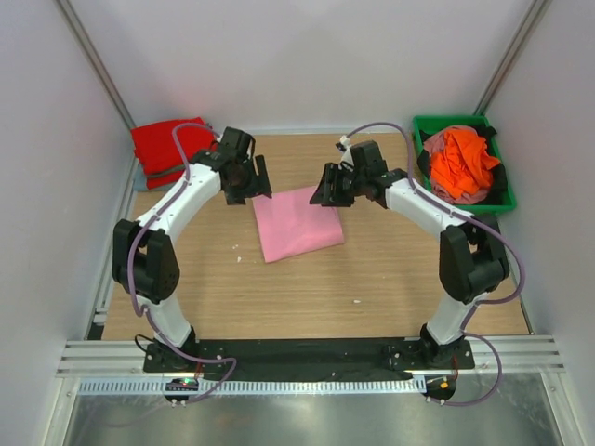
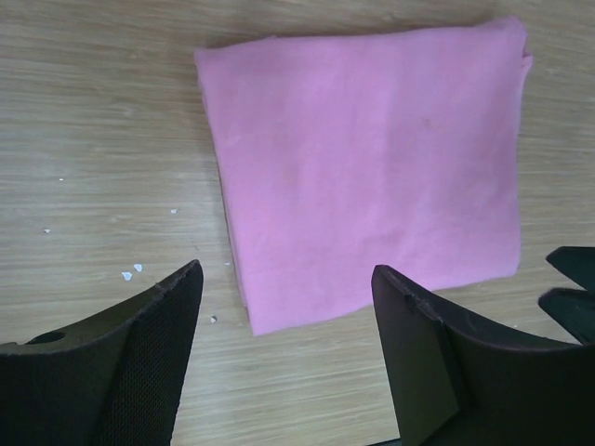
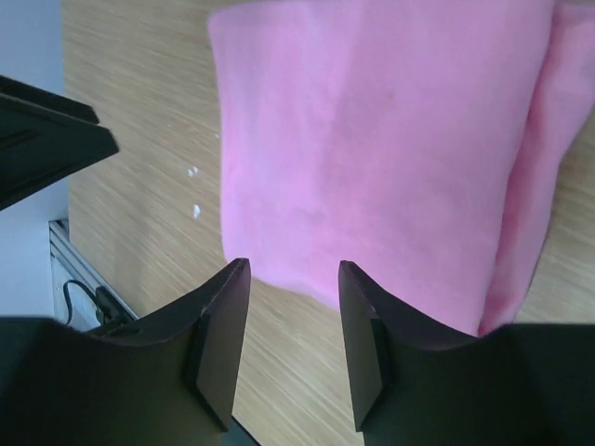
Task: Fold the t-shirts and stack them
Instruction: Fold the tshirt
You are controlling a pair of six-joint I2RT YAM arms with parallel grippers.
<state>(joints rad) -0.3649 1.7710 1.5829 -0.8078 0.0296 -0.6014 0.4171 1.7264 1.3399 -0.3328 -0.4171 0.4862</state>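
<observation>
A light pink t-shirt [image 1: 295,223] lies folded into a square in the middle of the wooden table; it also shows in the left wrist view [image 2: 372,167] and the right wrist view [image 3: 381,139]. My left gripper [image 1: 249,189] hovers at its far left corner, open and empty [image 2: 288,307]. My right gripper [image 1: 330,193] hovers at its far right corner, open and empty [image 3: 293,316]. A folded bright red t-shirt [image 1: 170,147] lies at the far left on a grey-blue one [image 1: 141,178]. An orange t-shirt [image 1: 462,160] is crumpled in the green bin.
The green plastic bin [image 1: 502,200] stands at the far right and holds more crumpled cloth under the orange shirt. White walls close in on the table [image 1: 307,297] at left, right and back. Small white crumbs [image 2: 130,272] lie on the wood.
</observation>
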